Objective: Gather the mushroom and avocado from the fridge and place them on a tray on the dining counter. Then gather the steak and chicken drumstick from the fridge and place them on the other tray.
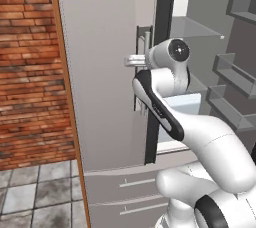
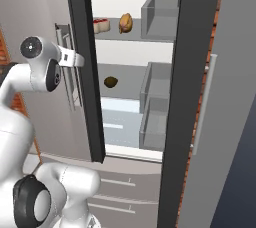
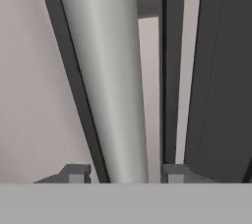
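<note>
At left fridge door point(image 1: 107, 72): fingers point(image 3: 120, 174) straddling steel handle point(image 3: 106, 80), narrowing around it, grip unconfirmed, for pulling door wide. Sitting inside on shelves: avocado point(image 2: 110, 82), steak point(image 2: 100, 24), chicken drumstick point(image 2: 125, 23).

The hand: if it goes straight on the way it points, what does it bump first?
Probably the steel door handle of the fridge; the bar stands right between the hand's two fingertips, very close, though exact depth is unclear.
</note>
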{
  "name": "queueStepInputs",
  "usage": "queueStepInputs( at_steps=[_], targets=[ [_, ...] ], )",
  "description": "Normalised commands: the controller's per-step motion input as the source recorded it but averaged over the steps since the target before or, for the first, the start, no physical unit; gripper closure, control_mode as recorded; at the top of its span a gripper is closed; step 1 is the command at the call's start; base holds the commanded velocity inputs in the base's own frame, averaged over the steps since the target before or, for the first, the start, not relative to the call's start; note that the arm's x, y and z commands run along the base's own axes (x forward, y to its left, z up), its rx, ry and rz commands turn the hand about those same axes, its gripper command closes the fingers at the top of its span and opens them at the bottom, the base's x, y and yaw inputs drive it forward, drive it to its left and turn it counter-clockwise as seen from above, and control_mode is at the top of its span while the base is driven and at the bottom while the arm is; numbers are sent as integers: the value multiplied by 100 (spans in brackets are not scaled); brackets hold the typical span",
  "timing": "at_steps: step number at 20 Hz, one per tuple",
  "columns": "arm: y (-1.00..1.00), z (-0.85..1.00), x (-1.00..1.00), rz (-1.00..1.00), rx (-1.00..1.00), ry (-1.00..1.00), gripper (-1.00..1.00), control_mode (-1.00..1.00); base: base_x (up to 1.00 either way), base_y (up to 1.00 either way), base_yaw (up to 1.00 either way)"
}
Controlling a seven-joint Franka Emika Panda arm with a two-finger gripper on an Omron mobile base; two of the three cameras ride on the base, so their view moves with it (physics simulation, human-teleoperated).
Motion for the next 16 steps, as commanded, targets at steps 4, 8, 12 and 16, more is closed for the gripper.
queueStepInputs(
  at_steps=[4,8,12,16],
  targets=[
    [17,0,-47,0,0,0,100,-100,0,0,0],
    [35,0,-66,0,0,0,100,-100,0,0,0],
    [46,0,-72,0,0,0,100,-100,0,0,0],
    [65,0,-69,0,0,1,100,-100,0,0,0]
  ],
)
